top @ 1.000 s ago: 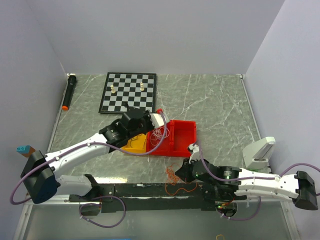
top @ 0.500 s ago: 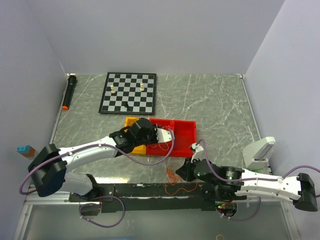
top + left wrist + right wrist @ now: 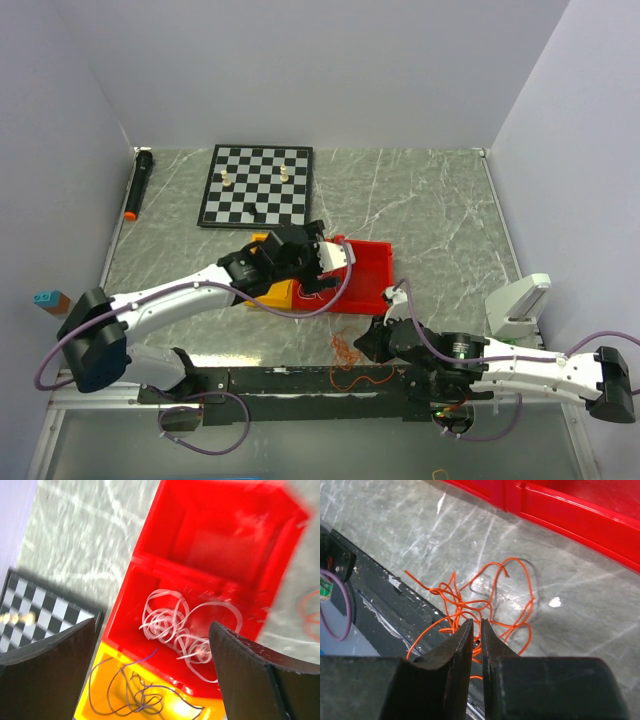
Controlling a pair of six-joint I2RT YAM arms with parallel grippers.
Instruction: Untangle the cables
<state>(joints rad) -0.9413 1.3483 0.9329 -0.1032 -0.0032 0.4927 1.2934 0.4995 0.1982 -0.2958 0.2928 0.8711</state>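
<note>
Left pincer (image 3: 152, 625), jaws wide and empty, hangs over the red bin (image 3: 175, 569). The white cable (image 3: 170, 630) lies coiled directly beneath it, in the bin's middle compartment. Right pincer (image 3: 476, 625), narrowed to a slit, meets the orange cable (image 3: 462, 600) on the tabletop (image 3: 570, 605) beside the bin. Whether it grips a strand cannot be told.

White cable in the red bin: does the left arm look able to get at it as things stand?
Probably yes. The left gripper hangs open above the white cable, fingers either side of it, and nothing covers it in the red bin.
</note>
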